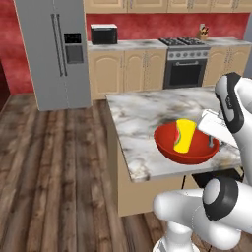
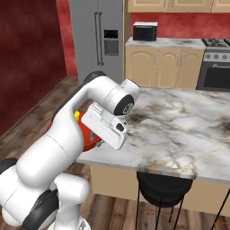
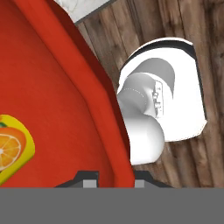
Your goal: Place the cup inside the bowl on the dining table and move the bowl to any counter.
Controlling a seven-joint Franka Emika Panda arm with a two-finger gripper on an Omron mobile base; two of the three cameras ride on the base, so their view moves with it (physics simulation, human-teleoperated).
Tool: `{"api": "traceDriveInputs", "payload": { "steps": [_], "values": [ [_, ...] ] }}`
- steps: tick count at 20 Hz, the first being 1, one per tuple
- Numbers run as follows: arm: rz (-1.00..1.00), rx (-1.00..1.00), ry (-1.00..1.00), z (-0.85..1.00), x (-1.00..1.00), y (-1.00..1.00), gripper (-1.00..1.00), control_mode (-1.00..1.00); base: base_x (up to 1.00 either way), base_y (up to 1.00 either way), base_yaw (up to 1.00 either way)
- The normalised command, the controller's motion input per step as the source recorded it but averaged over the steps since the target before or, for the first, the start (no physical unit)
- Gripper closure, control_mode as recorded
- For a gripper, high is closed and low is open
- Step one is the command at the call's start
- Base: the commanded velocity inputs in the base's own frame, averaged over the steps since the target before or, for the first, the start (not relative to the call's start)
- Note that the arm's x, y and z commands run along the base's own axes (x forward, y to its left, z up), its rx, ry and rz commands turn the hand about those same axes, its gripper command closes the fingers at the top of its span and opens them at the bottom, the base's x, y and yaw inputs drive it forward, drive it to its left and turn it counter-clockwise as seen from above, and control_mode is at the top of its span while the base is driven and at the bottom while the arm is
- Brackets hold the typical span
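Bowl (image 3: pixel 57 96) rim apparently between end effector (image 3: pixel 114 179) tips

A home kitchen: steel fridge (image 1: pixel 54 51), stove (image 1: pixel 185 64), tan cabinets (image 1: pixel 125 71), marble island (image 1: pixel 147 113).

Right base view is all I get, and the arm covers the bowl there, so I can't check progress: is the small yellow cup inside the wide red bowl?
Observer: Yes. In the left base view the small yellow cup sits inside the wide glossy red bowl.
Operator: Where is the bowl?
Observer: On the marble dining table, near its front edge.
Operator: Does the gripper have it?
Observer: The hand view shows the gripper with its fingertips either side of the bowl's rim, apparently closed on it.
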Motion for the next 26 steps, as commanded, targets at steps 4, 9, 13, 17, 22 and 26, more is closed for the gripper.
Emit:
{"api": "traceDriveInputs", "payload": {
  "steps": [4, 9, 13, 17, 22, 26],
  "values": [
    [0.0, 0.0, 0.0, 0.0, 0.0, 0.0, 1.0, 1.0, -0.07, 0.51, 0.0],
    [0.0, 0.0, 0.0, 0.0, 0.0, 0.0, 1.0, 1.0, -0.04, 0.56, 0.0],
    [0.0, 0.0, 0.0, 0.0, 0.0, 0.0, 1.0, 1.0, 0.0, 0.69, 0.0],
    [0.0, 0.0, 0.0, 0.0, 0.0, 0.0, 1.0, 1.0, 0.0, 0.69, 0.01],
    [0.0, 0.0, 0.0, 0.0, 0.0, 0.0, 1.0, 1.0, 0.0, 0.61, 0.01],
    [0.0, 0.0, 0.0, 0.0, 0.0, 0.0, 1.0, 1.0, 0.0, 0.57, 0.01]
  ]
}}
